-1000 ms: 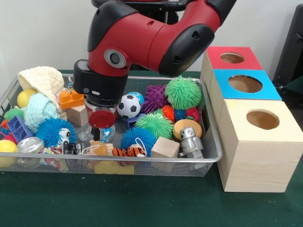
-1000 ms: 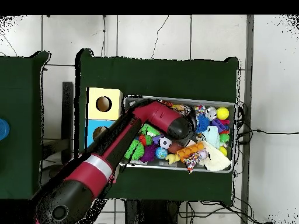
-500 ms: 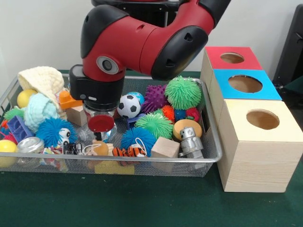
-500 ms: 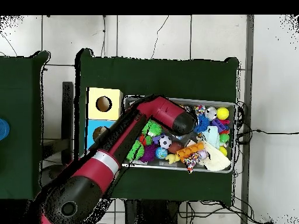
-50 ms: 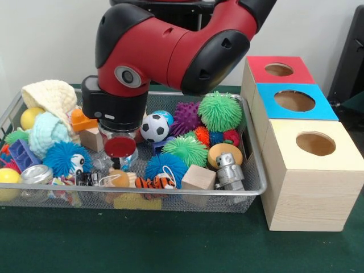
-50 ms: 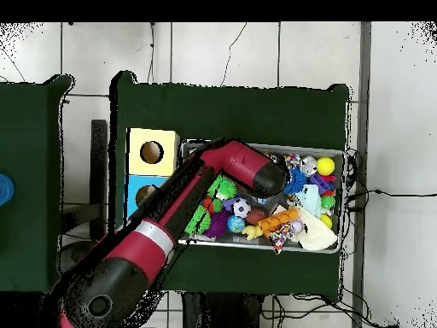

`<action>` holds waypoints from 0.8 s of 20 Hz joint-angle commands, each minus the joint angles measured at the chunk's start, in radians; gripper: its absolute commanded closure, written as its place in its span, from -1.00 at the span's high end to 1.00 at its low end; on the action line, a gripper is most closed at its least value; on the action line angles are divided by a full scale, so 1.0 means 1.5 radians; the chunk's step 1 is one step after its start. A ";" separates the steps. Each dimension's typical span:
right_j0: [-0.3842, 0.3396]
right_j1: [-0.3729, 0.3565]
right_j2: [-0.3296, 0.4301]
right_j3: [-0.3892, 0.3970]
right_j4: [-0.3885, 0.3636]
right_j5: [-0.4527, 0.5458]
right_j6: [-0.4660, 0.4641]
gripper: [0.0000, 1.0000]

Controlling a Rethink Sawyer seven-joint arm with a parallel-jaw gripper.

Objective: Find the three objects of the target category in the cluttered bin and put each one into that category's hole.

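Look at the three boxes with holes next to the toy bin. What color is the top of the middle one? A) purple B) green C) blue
C, the middle box has a blue top, between the red box and the plain wooden box.

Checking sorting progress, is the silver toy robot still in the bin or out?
In. The silver toy robot stands inside the mesh bin, near its front corner.

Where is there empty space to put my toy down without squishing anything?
The green cloth table is bare in front of the wire mesh bin, and in front of the pale wooden box with a hole. Inside the bin it is crowded; toys fill it edge to edge.
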 commanded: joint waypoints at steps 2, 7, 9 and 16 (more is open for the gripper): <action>-0.003 -0.027 0.009 0.006 -0.030 -0.099 0.060 1.00; 0.001 -0.045 -0.010 0.020 -0.036 -0.106 0.061 1.00; 0.000 -0.060 -0.021 0.014 -0.039 -0.122 0.075 1.00; -0.020 -0.085 -0.041 -0.001 -0.057 -0.166 0.081 1.00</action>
